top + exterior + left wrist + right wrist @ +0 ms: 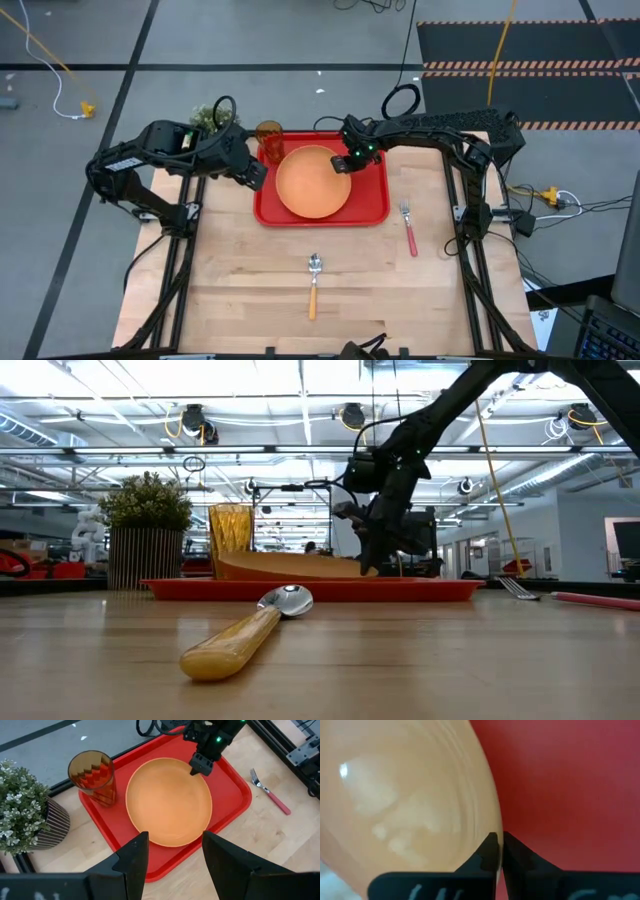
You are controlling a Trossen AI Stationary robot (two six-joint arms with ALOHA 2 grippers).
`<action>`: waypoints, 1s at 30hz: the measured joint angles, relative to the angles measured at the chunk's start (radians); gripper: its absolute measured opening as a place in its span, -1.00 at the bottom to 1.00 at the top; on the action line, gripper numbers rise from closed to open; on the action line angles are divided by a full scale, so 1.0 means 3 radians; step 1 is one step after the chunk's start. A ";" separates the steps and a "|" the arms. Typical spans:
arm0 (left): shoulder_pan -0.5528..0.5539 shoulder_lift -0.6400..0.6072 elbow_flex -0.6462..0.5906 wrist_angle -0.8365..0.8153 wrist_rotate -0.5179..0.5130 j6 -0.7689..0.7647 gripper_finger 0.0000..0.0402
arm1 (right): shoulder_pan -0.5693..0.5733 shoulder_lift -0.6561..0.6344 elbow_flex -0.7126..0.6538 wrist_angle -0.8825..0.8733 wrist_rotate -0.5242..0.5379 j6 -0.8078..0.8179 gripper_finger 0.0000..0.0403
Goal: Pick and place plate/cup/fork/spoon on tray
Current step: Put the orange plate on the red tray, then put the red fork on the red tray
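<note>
plate (313, 181) sits on the tray (372, 205), its far right rim pinched in my right hand (341, 164); i should let go cleanly and lift straight up. near on the counter (250, 290): one spoon (314, 284), one fork (408, 228). far: one cup (269, 140) on the tray. my left hand (172, 852) hovers apart.

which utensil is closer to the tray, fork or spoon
The fork, lying just off the tray beside its right edge; the spoon lies farther out toward the table's front.

plate (312, 182), cup (269, 138) on tray (377, 205) | spoon (314, 283), fork (408, 228) on table, seemingly untouched
</note>
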 joint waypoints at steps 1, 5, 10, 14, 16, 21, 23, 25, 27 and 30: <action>0.0000 0.0001 0.0000 0.0000 0.0000 0.0000 -0.07 | 0.0000 0.0000 -0.0033 0.0038 0.0005 0.0023 -1.00; 0.0000 0.0000 0.0000 0.0000 0.0000 0.0000 -0.07 | 0.0000 -0.0001 -0.0103 0.0169 0.0008 0.0115 -0.96; 0.0000 0.0000 0.0000 0.0000 0.0001 -0.0017 -0.07 | 0.0000 -0.0001 -0.0176 0.0393 0.0011 0.0270 -0.87; 0.0000 0.0000 0.0000 0.0000 0.0003 -0.0046 -0.07 | 0.0000 -0.0001 -0.0178 0.0411 0.0011 0.0310 -0.80; 0.0000 0.0000 0.0000 0.0000 0.0004 -0.0054 -0.07 | 0.0000 -0.0001 -0.0179 0.0423 0.0009 0.0313 -0.77; 0.0000 0.0000 0.0000 0.0000 0.0004 -0.0054 -0.07 | 0.0000 -0.0097 -0.0183 0.0400 0.0007 0.0322 -0.69; 0.0000 0.0000 0.0000 0.0000 0.0005 -0.0054 -0.07 | 0.0000 -0.0167 -0.0183 0.0344 0.0008 0.0322 -0.66; 0.0000 -0.0001 0.0000 0.0000 0.0005 -0.0048 -0.07 | 0.0000 -0.0258 -0.0183 0.0264 0.0020 0.0317 -0.63; 0.0000 -0.0001 0.0000 0.0000 0.0005 -0.0002 -0.07 | 0.0002 -0.0377 -0.0183 0.0104 0.0113 0.0299 -0.61; 0.0000 -0.0001 0.0000 0.0000 0.0004 0.0072 -0.07 | 0.0014 -0.0554 -0.0182 -0.0155 0.0263 0.0196 -0.56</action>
